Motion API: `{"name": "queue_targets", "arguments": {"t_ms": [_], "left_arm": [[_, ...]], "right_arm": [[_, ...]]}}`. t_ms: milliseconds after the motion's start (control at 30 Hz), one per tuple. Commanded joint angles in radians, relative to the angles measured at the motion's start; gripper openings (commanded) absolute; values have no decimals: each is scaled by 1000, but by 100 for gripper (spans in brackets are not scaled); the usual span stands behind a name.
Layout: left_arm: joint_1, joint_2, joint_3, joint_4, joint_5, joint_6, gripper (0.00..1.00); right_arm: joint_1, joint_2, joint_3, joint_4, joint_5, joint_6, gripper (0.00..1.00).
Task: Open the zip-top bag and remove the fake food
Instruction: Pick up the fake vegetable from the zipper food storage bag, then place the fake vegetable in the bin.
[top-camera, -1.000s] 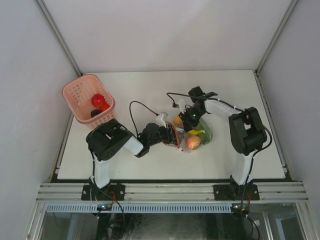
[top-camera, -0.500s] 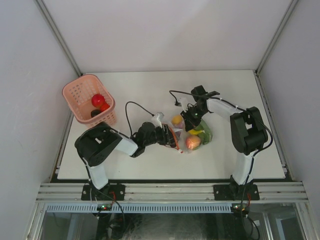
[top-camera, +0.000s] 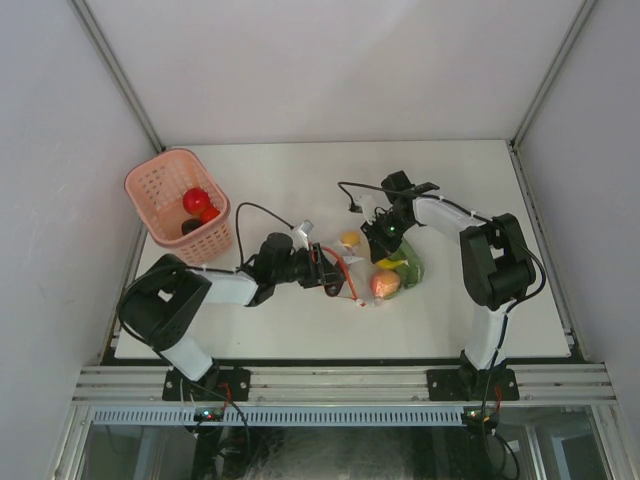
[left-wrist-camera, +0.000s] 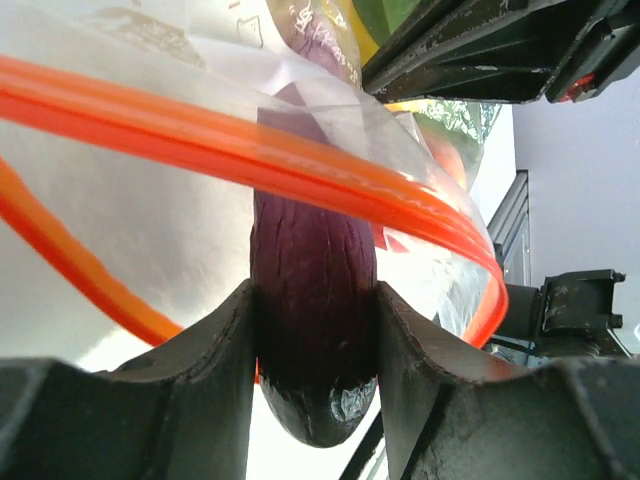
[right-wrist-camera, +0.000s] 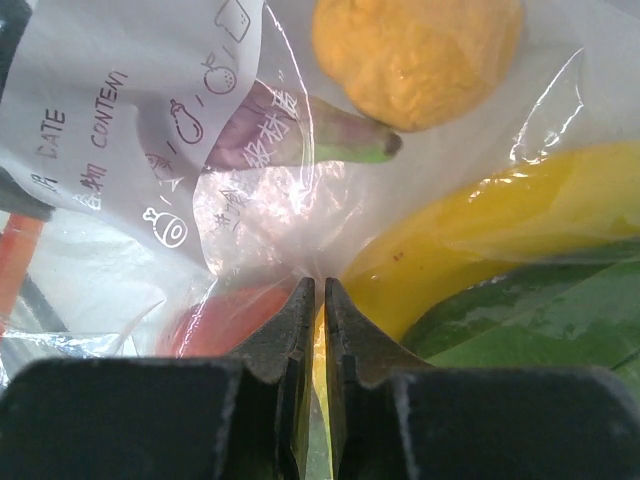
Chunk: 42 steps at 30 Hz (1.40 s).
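Eggplant pinched across its middle between the fingers of the left gripper. Long axis from 12 to 6 in the left wrist view, blunt dark end hanging at 6 below the pads, upper half running up under clear film. Red-orange zipper strip crossing in front of it just above the pinch, a second run of strip sweeping off toward 10. Mouth parted, by the look of it, with the eggplant poking out through the gap.

From above: zip-top bag lying near the middle of the table, at 3 o'clock from the left gripper and touching it. Rest of the fake food inside the bag: an orange round piece, a yellow piece, green leaf. Right gripper at the bag's 12 o'clock edge, fingers pressed together on a fold of film, only plastic in the pinch.

Coming move, as a judgement: draw along the eggplant's own axis, out toward 9 o'clock in the top view, away from the right gripper's anchor on the film. Pulling crosswise likely to catch the strip and drag the bag along.

Pink basket at 10 o'clock on the table, red pieces in it, well apart from the bag and nearer the left arm.
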Motion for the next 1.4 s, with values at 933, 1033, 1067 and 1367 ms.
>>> {"name": "queue_targets", "arguments": {"t_ms": [933, 1033, 1067, 1367], "left_arm": [[37, -659, 6, -908, -118, 278, 0], [37, -711, 16, -994, -163, 291, 0], [37, -723, 22, -1024, -180, 294, 0], [37, -819, 123, -1226, -286, 332, 0]], "right_arm": [[-8, -67, 35, 13, 23, -9, 7], [-9, -69, 35, 12, 21, -8, 7], [-10, -69, 35, 12, 21, -8, 7], [-11, -69, 35, 12, 25, -9, 7]]}}
